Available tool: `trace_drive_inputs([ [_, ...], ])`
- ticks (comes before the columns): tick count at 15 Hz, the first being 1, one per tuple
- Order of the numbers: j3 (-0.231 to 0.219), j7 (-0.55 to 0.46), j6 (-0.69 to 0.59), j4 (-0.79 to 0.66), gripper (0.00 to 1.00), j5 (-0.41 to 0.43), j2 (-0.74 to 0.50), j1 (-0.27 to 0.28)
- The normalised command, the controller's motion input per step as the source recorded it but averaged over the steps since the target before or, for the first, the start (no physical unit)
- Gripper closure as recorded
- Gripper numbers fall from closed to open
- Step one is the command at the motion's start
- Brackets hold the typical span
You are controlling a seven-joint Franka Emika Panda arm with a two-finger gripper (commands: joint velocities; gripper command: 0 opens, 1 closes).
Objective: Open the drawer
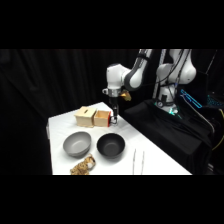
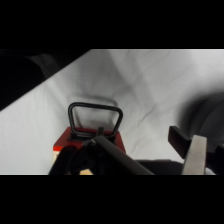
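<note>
Drawer (image 1: 101, 118) sits in the tan box (image 1: 85, 116) near the counter's (image 1: 160, 162) back edge, its loop handle (image 2: 95, 119) sticking out. Fingers (image 1: 114, 119) hang right at the drawer's front; I cannot tell their gap. Two bowls (image 1: 77, 143) sit nearer the front edge.

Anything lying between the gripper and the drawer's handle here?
Nothing. In the wrist view the dark loop handle sits right at the gripper, only bare white table beyond it. The side view shows the gripper at the drawer.
</note>
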Motion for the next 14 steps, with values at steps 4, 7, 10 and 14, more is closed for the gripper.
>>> trace_drive_inputs([
  [4, 0.006, -0.06, -0.48, 0.01, 0.00, -0.150, -0.51, -0.036],
  [7, 0.033, -0.05, -0.42, 0.09, 0.00, -0.150, -0.39, -0.065],
  [10, 0.024, -0.10, -0.34, 0.12, 0.00, -0.120, -0.29, -0.081],
  [14, -0.023, -0.27, -0.33, 0.14, 0.00, -0.017, -0.21, -0.040],
])
